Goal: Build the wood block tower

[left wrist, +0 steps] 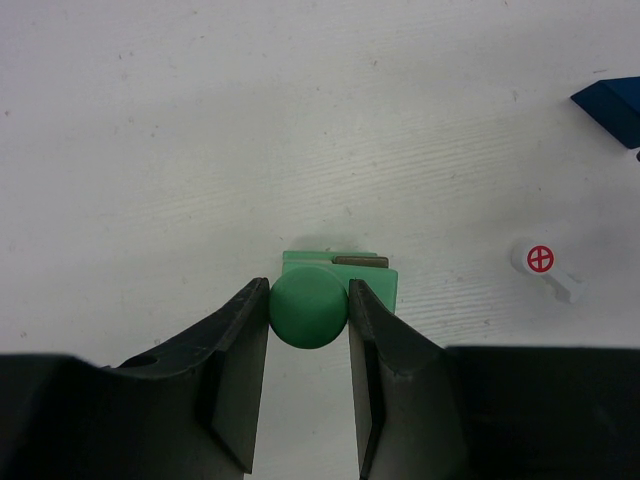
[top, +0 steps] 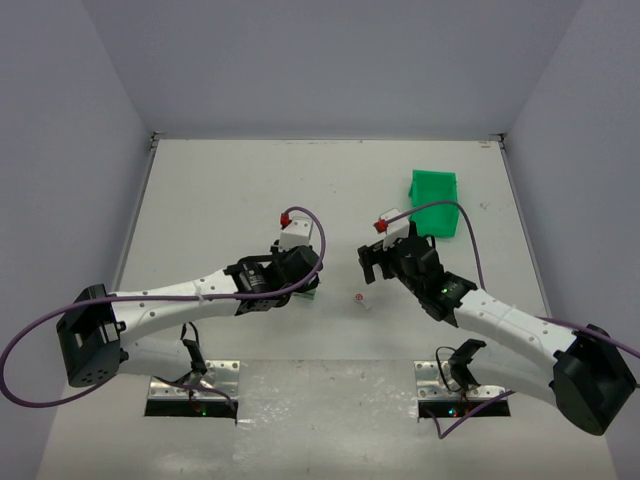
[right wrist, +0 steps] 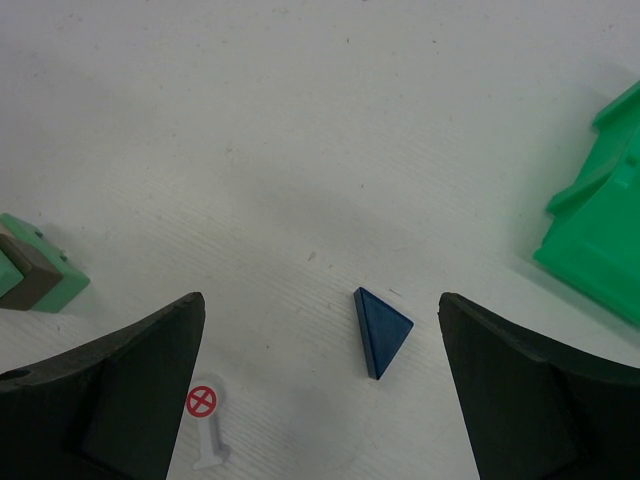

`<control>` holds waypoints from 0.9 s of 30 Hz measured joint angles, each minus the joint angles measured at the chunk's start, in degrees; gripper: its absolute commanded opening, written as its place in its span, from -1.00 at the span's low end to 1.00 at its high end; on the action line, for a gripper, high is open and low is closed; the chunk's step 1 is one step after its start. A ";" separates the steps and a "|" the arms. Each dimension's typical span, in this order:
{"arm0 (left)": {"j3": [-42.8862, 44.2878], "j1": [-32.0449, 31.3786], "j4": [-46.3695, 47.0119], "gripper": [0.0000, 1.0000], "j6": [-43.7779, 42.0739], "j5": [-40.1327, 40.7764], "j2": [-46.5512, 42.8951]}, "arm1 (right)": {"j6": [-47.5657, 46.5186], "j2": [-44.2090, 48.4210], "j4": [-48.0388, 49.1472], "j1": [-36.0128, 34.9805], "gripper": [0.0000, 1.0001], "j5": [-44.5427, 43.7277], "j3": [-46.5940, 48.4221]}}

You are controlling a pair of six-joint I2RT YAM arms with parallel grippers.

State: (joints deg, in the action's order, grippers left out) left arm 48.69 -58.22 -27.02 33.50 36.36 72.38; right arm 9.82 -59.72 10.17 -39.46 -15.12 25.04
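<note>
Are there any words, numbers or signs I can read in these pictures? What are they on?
Words or numbers: none can be read.
Sign: a red circle with a cross inside, on the head of a small white peg lying on the table.
The blue triangle block, the round green block and the green bin carry no writing.

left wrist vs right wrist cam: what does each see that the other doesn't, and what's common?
Only left wrist: the left gripper shut on a green round block.
Only right wrist: the open right gripper and the green plastic bin at the right edge.
Both: the blue wedge (whole in the right wrist view, only a corner in the left), the white sign peg with a red crossed circle, and the green and tan blocks.
</note>
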 measured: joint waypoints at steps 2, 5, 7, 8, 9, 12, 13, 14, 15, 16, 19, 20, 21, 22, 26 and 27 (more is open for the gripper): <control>0.00 0.00 0.01 -0.72 0.00 0.00 0.00 | -0.05 0.00 -0.02 0.00 0.97 -0.07 0.00; 0.00 0.00 0.01 -0.64 0.00 0.00 0.00 | -0.15 0.00 -0.02 0.00 0.97 -0.18 0.00; 0.00 0.00 0.03 -0.55 0.00 -0.03 0.00 | -0.17 0.00 -0.02 0.00 0.97 -0.34 0.00; 0.00 0.00 0.03 -0.53 0.00 -0.06 0.00 | -0.17 0.00 -0.02 0.00 0.97 -0.38 0.00; 0.00 0.00 0.03 -0.50 0.00 -0.07 0.00 | -0.17 0.00 -0.02 0.00 0.97 -0.45 0.00; 0.00 0.00 0.03 -0.39 0.00 -0.12 0.00 | -0.17 0.00 -0.02 0.00 0.97 -0.65 0.00; 0.00 0.00 0.04 -0.37 0.00 -0.14 0.00 | -0.17 0.00 -0.02 0.00 0.97 -0.74 0.00; 0.00 0.00 0.05 -0.35 0.00 -0.16 0.00 | -0.17 0.00 -0.02 0.00 0.97 -0.85 0.00; 0.00 0.00 0.06 -0.34 0.00 -0.17 0.00 | -0.17 0.00 -0.02 0.00 0.97 -0.93 0.00; 0.00 0.00 0.06 -0.31 0.00 -0.17 0.00 | -0.17 0.00 -0.02 0.00 0.97 -0.95 0.00; 0.00 0.00 0.06 -0.23 0.00 -0.20 0.00 | -0.17 0.00 -0.02 0.00 0.97 -0.95 0.00; 0.00 -0.02 0.06 -0.23 0.02 -0.20 0.00 | -0.17 0.00 -0.02 0.00 0.97 -0.95 0.00; 0.00 0.00 0.08 -0.22 0.02 -0.30 0.00 | -0.17 0.00 -0.02 0.00 0.97 -0.95 0.00; 0.00 -0.02 0.09 -0.19 0.04 -0.35 0.00 | -0.17 0.00 -0.02 0.00 0.97 -0.95 0.00; 0.00 0.00 0.08 -0.10 0.16 -0.36 0.00 | -0.19 0.00 -0.04 0.00 0.97 -0.95 0.00; 0.00 -0.01 0.08 -0.09 0.22 -0.37 0.00 | -0.19 0.00 -0.04 0.00 0.97 -0.95 0.00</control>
State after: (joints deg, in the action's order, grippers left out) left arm 48.69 -58.23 -26.94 33.72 35.99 72.38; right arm 9.63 -59.72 10.13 -39.46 -16.08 25.04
